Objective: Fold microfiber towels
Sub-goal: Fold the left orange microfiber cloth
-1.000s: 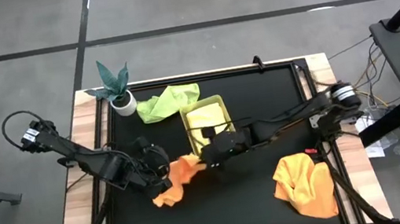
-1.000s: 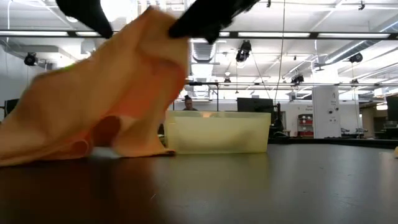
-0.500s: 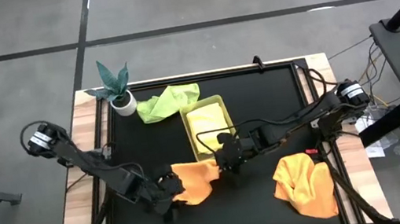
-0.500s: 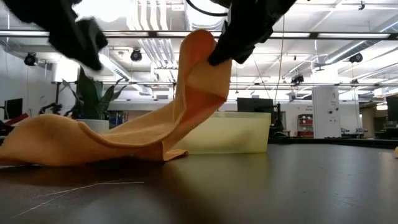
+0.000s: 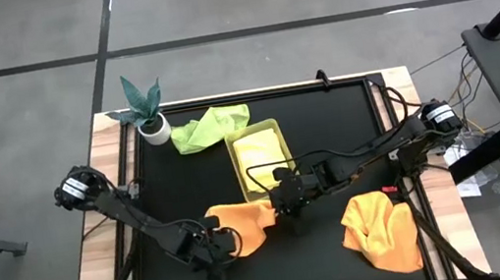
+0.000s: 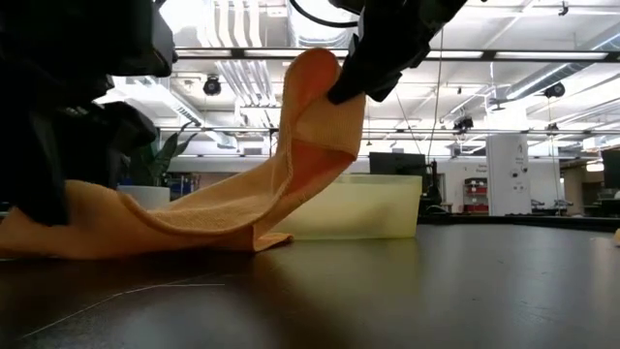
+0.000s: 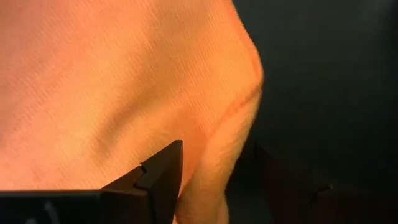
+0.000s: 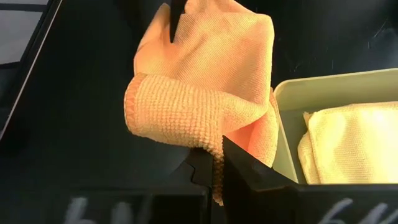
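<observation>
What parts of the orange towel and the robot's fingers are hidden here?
- High view: the left gripper covers the spread orange fuzzy towel's near edge.
- Low view: a dark left arm blocks that towel's left end.
- Left wrist view: towel fills the left and middle of the picture; one finger shows only dimly.

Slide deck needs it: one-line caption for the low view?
Right gripper lifts one corner of an orange towel off the table, tray behind it.
</observation>
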Available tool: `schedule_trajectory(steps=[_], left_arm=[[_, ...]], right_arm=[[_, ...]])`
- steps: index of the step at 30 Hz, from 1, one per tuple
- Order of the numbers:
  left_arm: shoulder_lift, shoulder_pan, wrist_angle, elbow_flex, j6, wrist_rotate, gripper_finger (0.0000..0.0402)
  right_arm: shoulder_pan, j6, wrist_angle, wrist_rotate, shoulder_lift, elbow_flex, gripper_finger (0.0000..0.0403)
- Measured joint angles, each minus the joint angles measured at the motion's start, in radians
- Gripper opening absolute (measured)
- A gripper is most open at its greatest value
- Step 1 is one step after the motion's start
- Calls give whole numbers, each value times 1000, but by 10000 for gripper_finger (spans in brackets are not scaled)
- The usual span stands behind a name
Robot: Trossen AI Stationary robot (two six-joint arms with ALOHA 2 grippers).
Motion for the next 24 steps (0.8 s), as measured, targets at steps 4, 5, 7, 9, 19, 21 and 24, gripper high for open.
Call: schedule_trajectory(steps=[4,5,7,9,19,21,24], left_arm=[[-2,-1,0,4,9,14,136],[-8,-1,-2,4,16,26,112],[-23,-1,-13,4,26,38,51],[-43,-1,-50,9,25,45,15],[-301,-23,-175,120,65,-16,1],[-364,-29,-169,130,108,-56,1],[-452,-30,-174,136,168,-113,0]], right_arm=[[3,0,0,0,0,-2,8],[6,0,-1,0,0,-2,8],[13,0,-8,0,0,1,8],[24,-1,-36,-1,-5,11,8],[86,-1,-238,-5,-87,115,8],[95,-1,-293,-10,-112,145,8],[105,-4,-375,-35,-147,192,8]])
